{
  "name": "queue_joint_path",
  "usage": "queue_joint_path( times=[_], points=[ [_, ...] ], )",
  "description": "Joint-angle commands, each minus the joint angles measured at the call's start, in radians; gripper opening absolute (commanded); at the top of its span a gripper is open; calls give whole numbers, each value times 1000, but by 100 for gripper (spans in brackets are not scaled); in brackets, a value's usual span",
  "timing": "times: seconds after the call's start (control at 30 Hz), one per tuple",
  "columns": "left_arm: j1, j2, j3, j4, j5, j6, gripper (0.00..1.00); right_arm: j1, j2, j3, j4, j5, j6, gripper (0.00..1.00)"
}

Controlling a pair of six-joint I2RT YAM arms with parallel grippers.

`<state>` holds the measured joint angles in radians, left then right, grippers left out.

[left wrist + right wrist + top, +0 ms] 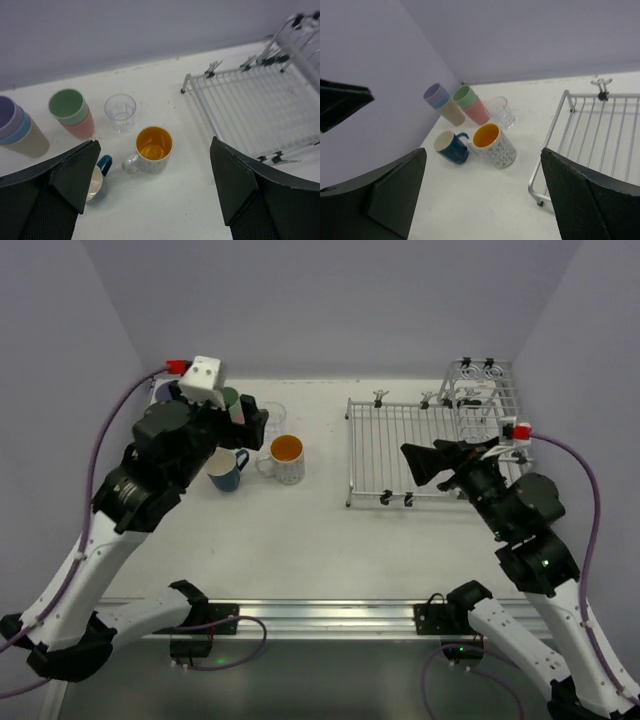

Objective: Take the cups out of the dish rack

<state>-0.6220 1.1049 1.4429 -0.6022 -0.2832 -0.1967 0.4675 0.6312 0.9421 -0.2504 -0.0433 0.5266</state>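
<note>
All the cups stand on the table at the left, off the dish rack (395,445). They are the white orange-lined mug (285,458), the dark-blue mug (228,470), the clear glass (273,416), a green-on-pink tumbler stack (70,111) and a lavender-blue-beige stack (17,127). My left gripper (250,425) is open and empty, held above the mugs (152,149). My right gripper (425,462) is open and empty over the rack's front right part. The rack's flat grid (600,135) holds no cups.
The rack's taller wire basket section (480,390) is at the back right. Lavender walls close the table on the left, back and right. The left arm's camera block (205,375) hangs over the tumbler stacks in the top view.
</note>
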Motion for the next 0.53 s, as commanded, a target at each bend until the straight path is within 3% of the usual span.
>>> queue_joint_path(
  times=[0.0, 0.23, 0.5],
  points=[
    [2, -123, -19, 114, 22, 31, 100, 5, -76, 101, -36, 129, -57, 99],
    [2, -348, 24, 185, -1, 68, 100, 3, -163, 253, -30, 240, -125, 99],
    [4, -412, 14, 246, 13, 98, 100, 5, -171, 238, 88, 224, -119, 99]
  ],
)
